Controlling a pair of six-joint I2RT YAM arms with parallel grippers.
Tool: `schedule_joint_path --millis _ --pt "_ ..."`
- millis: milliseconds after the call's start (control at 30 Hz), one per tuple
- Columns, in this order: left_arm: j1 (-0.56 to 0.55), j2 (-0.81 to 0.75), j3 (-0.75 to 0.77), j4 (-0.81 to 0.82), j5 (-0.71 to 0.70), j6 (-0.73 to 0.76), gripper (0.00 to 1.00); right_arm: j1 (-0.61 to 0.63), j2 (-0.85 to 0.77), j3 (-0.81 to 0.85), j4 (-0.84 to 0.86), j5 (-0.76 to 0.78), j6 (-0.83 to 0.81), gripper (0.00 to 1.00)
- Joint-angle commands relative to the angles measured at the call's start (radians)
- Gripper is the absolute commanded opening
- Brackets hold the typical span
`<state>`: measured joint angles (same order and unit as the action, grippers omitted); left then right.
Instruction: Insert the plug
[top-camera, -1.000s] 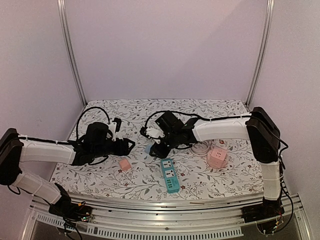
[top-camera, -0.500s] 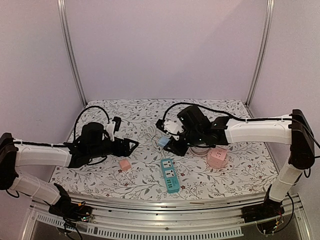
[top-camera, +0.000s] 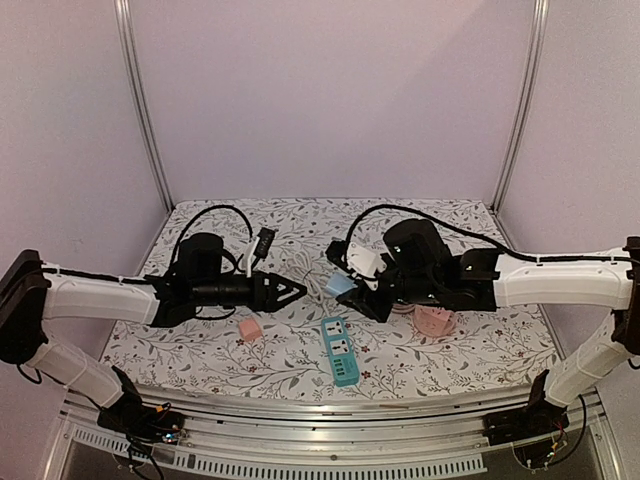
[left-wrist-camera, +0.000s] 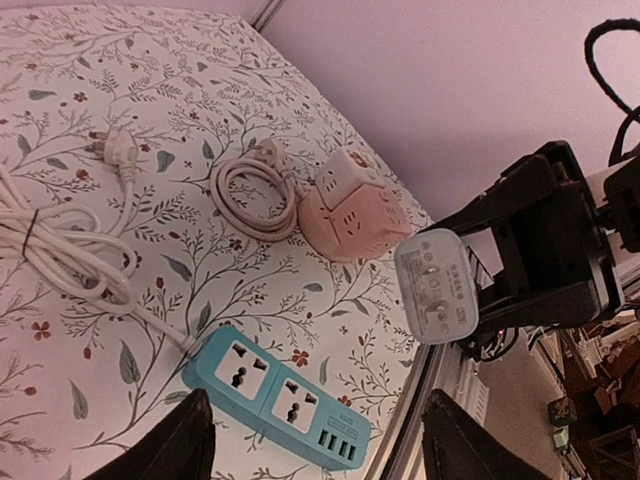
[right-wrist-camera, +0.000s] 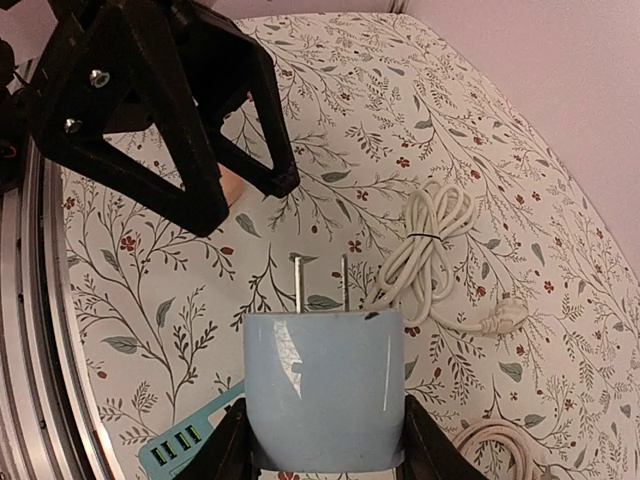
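Note:
My right gripper (top-camera: 352, 290) is shut on a light blue plug adapter (top-camera: 339, 285) and holds it above the cloth, just beyond the blue power strip (top-camera: 340, 351). In the right wrist view the plug (right-wrist-camera: 325, 400) sits between my fingers (right-wrist-camera: 224, 450), its two prongs (right-wrist-camera: 320, 284) pointing away. My left gripper (top-camera: 292, 292) is open and empty, hovering left of the plug. The left wrist view shows the power strip (left-wrist-camera: 275, 395) lying between its fingers (left-wrist-camera: 175, 445) with the sockets up, and the plug (left-wrist-camera: 435, 285) held above right.
A pink cube socket (top-camera: 436, 321) with a coiled cord (left-wrist-camera: 250, 190) lies right of the strip, partly behind my right arm. A small pink adapter (top-camera: 250, 328) lies to the left. A bundled white cable (right-wrist-camera: 430, 245) lies further back. The table's front rail (top-camera: 330, 405) is close.
My right arm has carried the plug to the right and up, over the strip's far end. My left gripper has reached right towards the plug.

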<state>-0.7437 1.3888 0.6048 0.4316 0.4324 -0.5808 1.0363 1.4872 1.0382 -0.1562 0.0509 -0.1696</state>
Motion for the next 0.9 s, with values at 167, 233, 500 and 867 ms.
schedule_joint_path --millis 167,233,500,867 --pt "-0.06 0.022 0.088 0.058 0.135 -0.102 0.66 0.04 -0.039 -0.013 0.044 0.081 -0.037 0.08" --pt "-0.071 0.037 0.103 0.057 0.142 -0.104 0.65 0.048 -0.038 -0.009 0.044 0.088 -0.043 0.08" --pt "-0.091 0.108 0.157 0.08 0.177 -0.131 0.57 0.077 -0.046 -0.006 0.043 0.103 -0.06 0.09" --pt "-0.106 0.175 0.181 0.191 0.258 -0.209 0.17 0.115 -0.058 -0.008 0.055 0.167 -0.086 0.09"
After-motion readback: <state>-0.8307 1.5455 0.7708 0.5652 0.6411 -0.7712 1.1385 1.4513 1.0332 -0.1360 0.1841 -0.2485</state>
